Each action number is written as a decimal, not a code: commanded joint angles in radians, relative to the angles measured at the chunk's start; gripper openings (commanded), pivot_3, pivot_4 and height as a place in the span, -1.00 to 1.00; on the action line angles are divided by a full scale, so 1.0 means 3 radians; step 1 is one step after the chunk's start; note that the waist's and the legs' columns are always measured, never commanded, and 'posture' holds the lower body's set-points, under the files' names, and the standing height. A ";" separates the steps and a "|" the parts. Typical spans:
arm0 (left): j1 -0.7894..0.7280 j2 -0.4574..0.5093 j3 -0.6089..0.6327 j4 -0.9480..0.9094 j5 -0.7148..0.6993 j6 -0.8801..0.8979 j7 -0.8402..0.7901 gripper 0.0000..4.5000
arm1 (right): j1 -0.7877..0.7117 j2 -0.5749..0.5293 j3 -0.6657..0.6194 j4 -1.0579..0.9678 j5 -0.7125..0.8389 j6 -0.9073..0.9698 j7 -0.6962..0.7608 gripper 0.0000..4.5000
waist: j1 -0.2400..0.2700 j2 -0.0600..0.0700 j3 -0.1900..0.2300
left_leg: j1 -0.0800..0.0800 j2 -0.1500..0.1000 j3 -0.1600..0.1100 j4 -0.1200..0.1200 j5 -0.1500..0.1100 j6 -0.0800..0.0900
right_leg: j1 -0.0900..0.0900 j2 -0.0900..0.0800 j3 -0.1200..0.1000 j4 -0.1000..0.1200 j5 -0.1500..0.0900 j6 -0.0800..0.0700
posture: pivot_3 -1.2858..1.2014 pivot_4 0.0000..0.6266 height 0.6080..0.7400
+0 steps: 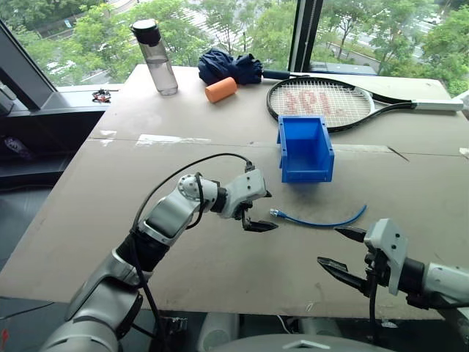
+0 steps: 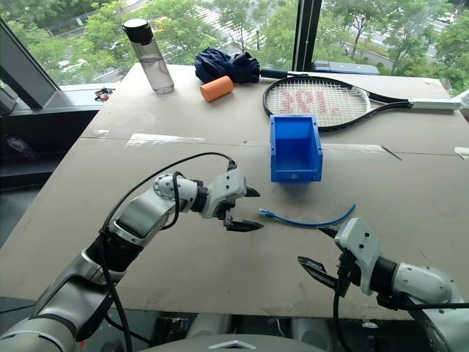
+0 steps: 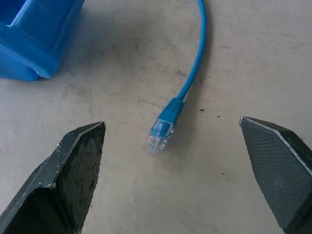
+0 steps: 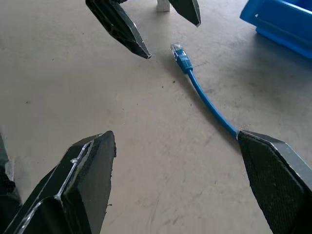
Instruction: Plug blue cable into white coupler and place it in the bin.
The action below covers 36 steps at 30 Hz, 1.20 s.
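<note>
Far table edge — water bottle (image 1: 155, 57), orange cylinder (image 1: 220, 89), umbrella (image 1: 229, 66), racket (image 1: 330, 103).

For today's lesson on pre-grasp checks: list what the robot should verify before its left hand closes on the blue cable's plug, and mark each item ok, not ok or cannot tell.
1. Left hand open: ok, fingers spread wide.
2. Plug of the blue cable between the left fingers: ok, it lies on the table centred in the gap.
3. Right hand off the cable: ok, open and holding nothing.
4. Cable free of the bin: ok, it lies in front of it, apart.
5. White coupler located: cannot tell, just a small white piece behind the left fingers.
6. Bin upright and empty: ok.
</note>
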 commanded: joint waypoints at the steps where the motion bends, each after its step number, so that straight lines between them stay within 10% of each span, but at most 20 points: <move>1: -0.0203 -0.0109 -0.0158 0.0350 0.0214 -0.0362 -0.0244 1.00 | 0.0246 0.0094 -0.0101 -0.0288 -0.0076 -0.0138 -0.0175 0.78 | 0.0002 0.0000 0.0000 | 0.0000 0.0001 -0.0001 0.0001 0.0000 0.0000 | 0.0000 0.0000 -0.0001 0.0000 0.0000 0.0000 | 0.03 -0.52 1.00; 11: -0.0349 -0.0234 -0.0271 0.0922 0.0513 -0.0933 -0.0719 -0.95 | 0.0335 0.0230 0.0092 -0.0358 -0.0219 -0.0097 -0.0517 0.82 | 0.0032 -0.0003 -0.0007 | -0.0001 0.0001 0.0000 0.0004 -0.0002 0.0004 | 0.0001 0.0000 0.0000 -0.0001 -0.0008 -0.0012 | 0.03 -0.52 1.00; 15: -0.0297 -0.0251 -0.0084 0.0794 0.0288 -0.0846 -0.0890 -0.98 | 0.0118 0.0449 0.0178 -0.0286 0.0074 0.0119 -0.0670 0.82 | 0.0030 -0.0003 -0.0008 | -0.0001 0.0002 0.0000 0.0004 -0.0004 0.0006 | 0.0001 0.0000 0.0000 -0.0001 -0.0007 -0.0013 | 0.03 -0.52 1.00; 27: -0.0262 -0.0086 0.1086 -0.0316 -0.1725 0.1823 -0.1013 -0.98 | -0.1028 0.0693 0.0103 0.0032 0.3090 0.0567 -0.1707 0.82 | -0.0006 -0.0002 0.0000 | 0.0000 0.0011 -0.0005 0.0009 -0.0004 0.0008 | 0.0005 0.0000 -0.0004 0.0002 -0.0002 -0.0017 | 0.03 -0.52 1.00; 36: -0.0244 -0.0155 0.1352 -0.0647 -0.2169 0.2225 -0.0566 -1.00 | -0.1569 0.0506 0.0317 0.0301 0.3590 0.0519 -0.2096 0.47 | -0.0031 0.0000 0.0001 | -0.0001 0.0006 -0.0009 0.0006 -0.0004 0.0008 | 0.0005 0.0000 -0.0010 0.0002 0.0004 -0.0007 | 0.03 -0.52 1.00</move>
